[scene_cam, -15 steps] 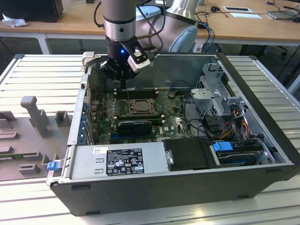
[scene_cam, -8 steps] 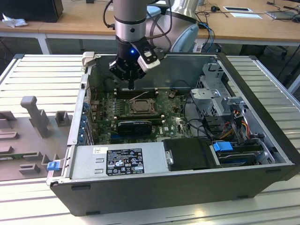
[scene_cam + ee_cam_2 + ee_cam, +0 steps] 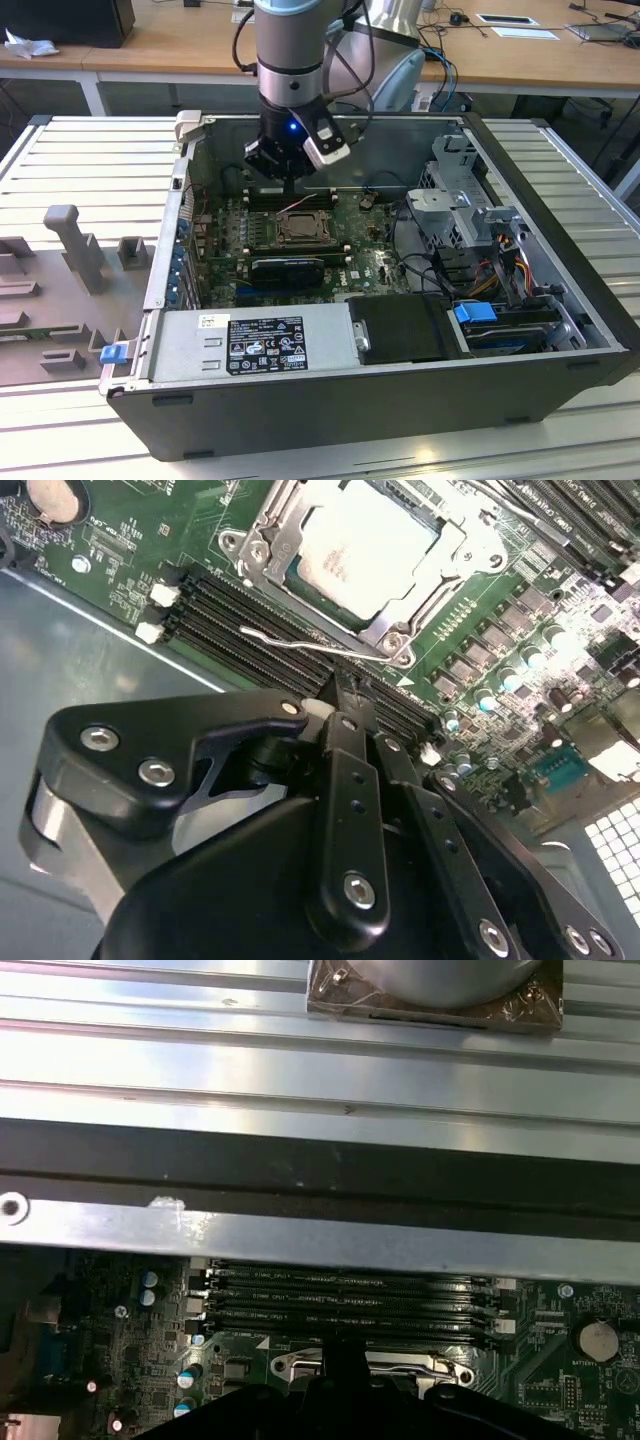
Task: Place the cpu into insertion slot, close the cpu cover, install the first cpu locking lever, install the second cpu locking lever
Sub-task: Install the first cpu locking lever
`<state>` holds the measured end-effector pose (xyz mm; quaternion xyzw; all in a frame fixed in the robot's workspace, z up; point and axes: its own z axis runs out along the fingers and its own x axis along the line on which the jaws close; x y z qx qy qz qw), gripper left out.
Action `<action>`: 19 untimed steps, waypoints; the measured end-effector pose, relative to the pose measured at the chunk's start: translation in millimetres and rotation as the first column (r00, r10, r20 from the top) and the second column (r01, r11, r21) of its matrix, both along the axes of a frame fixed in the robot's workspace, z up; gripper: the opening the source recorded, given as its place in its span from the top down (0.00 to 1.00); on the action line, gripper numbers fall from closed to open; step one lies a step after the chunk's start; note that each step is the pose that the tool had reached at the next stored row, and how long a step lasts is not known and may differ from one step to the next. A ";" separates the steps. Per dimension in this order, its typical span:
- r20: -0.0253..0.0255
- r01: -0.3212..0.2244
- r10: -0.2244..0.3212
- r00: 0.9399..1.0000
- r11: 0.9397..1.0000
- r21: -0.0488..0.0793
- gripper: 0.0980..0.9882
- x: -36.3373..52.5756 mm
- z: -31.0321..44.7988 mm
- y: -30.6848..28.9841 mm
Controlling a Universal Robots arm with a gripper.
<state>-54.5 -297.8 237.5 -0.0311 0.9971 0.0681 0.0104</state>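
Inside a computer case point(image 3: 350, 410) of dull grey sheet metal, the cpu point(image 3: 375, 545) shows a pale, softly sheened metal face. It is framed by the brighter bare steel of the cpu cover point(image 3: 262, 540), on a glossy green motherboard point(image 3: 130, 540) beside black plastic memory slots point(image 3: 250, 615). The gripper point(image 3: 335, 692) is matt black with shiny metal screws point(image 3: 100, 739); the case rests on a ribbed table point(image 3: 80, 150) of brushed silvery metal, a wooden desk point(image 3: 180, 40) beyond.

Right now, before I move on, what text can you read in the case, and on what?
No text can be quoted.
Black label on the power supply: too small to read.
White sticker beside it: too small to read.
Memory slot labels, first wrist view: blurred.
cpu face: nothing legible.
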 end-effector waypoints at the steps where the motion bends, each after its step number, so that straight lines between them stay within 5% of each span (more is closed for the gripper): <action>1: 0.000 0.000 0.000 1.000 1.000 0.000 0.99 0.8 -1.7 -0.2; 7: 0.000 -0.002 0.002 1.000 1.000 0.001 0.99 9.3 -6.2 -0.1; 19: 0.000 -0.002 0.002 1.000 1.000 0.001 0.99 10.2 -10.6 -0.1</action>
